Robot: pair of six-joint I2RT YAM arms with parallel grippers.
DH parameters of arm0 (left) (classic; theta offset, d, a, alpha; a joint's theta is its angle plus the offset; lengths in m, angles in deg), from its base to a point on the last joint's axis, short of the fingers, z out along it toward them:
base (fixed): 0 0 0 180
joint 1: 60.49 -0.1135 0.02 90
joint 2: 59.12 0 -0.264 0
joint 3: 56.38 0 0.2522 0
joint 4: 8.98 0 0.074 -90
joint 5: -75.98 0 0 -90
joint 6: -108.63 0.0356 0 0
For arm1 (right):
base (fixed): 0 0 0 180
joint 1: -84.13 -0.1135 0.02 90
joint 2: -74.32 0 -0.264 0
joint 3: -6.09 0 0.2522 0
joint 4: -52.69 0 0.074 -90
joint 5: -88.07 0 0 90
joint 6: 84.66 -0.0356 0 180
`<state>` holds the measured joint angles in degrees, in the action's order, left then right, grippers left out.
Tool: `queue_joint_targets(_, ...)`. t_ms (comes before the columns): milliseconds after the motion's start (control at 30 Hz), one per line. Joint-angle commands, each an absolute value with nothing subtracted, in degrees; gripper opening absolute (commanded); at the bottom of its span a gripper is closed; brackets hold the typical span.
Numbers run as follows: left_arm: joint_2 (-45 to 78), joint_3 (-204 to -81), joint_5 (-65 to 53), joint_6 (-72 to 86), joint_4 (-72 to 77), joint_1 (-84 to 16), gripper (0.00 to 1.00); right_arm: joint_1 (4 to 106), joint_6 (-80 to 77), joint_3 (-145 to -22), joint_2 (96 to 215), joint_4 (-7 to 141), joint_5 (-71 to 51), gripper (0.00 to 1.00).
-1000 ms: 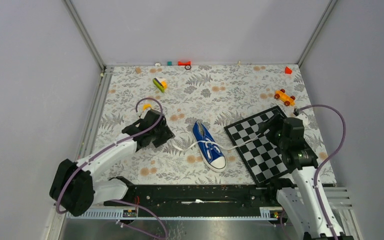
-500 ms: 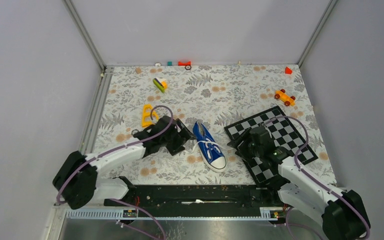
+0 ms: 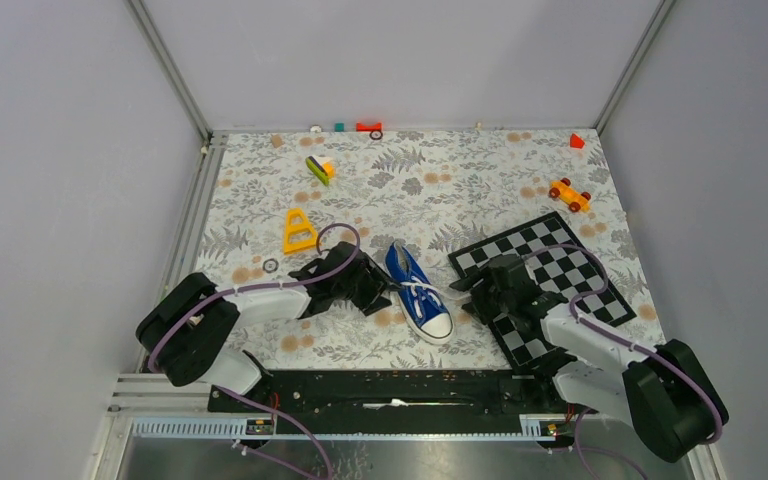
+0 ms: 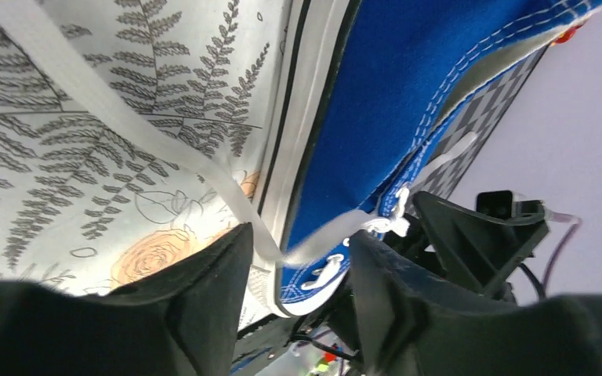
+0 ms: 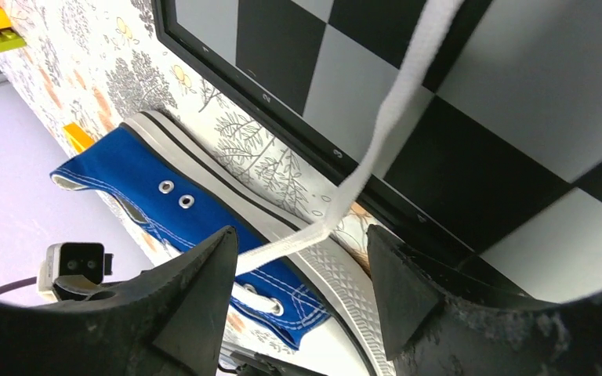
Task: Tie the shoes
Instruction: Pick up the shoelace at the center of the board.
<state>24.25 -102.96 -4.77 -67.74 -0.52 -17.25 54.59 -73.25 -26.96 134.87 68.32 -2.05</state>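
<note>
The blue sneaker [image 3: 418,292] with its white toe cap lies mid-table, toe toward me. My left gripper [image 3: 377,291] sits low against its left side and my right gripper [image 3: 473,296] against its right side. In the left wrist view the left gripper [image 4: 298,247] is open. A white lace [image 4: 86,86] runs across the mat, bends in the gap between the jaws and rises to the blue canvas [image 4: 376,102]. In the right wrist view the right gripper [image 5: 302,239] is also open. The other lace [image 5: 392,110] crosses its gap loosely toward the shoe [image 5: 149,188].
A chessboard [image 3: 545,285] lies under the right arm. A yellow triangle [image 3: 298,232] and a small black ring [image 3: 271,265] lie left of the shoe. Farther back are a green-yellow brick [image 3: 319,168], an orange toy car [image 3: 569,194] and a red block [image 3: 576,141].
Both arms have swung inward from the sides to the shoe, and the laces, stretched outward a second ago, now lie slack. The left jaws are about as wide as before.
</note>
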Motion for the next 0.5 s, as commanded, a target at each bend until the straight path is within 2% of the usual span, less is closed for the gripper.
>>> queue_joint_targets(0, 24.29, -105.24, -6.11, -66.54, -1.92, -16.95, 0.46, 54.24, -76.00, -27.59, 138.72, 63.54, 0.89, 0.67)
queue_joint_targets(133, 22.97, -105.12, -7.54, -65.96, 0.44, -16.93, 0.21, 54.29, -76.79, -27.31, 140.29, 62.32, 1.56, 0.57)
queue_joint_targets(233, 21.67, -105.40, -9.00, -65.01, 2.99, -16.95, 0.01, 54.25, -77.02, -26.56, 139.22, 62.40, 3.50, 0.38)
queue_joint_targets(367, 20.59, -106.18, -10.17, -63.54, 4.68, -16.97, 0.00, 54.26, -76.19, -26.47, 136.85, 63.83, 5.49, 0.00)
queue_joint_targets(467, 20.01, -106.35, -10.37, -62.46, 6.31, -16.98, 0.00, 54.33, -74.91, -27.36, 135.05, 66.02, 7.64, 0.00)
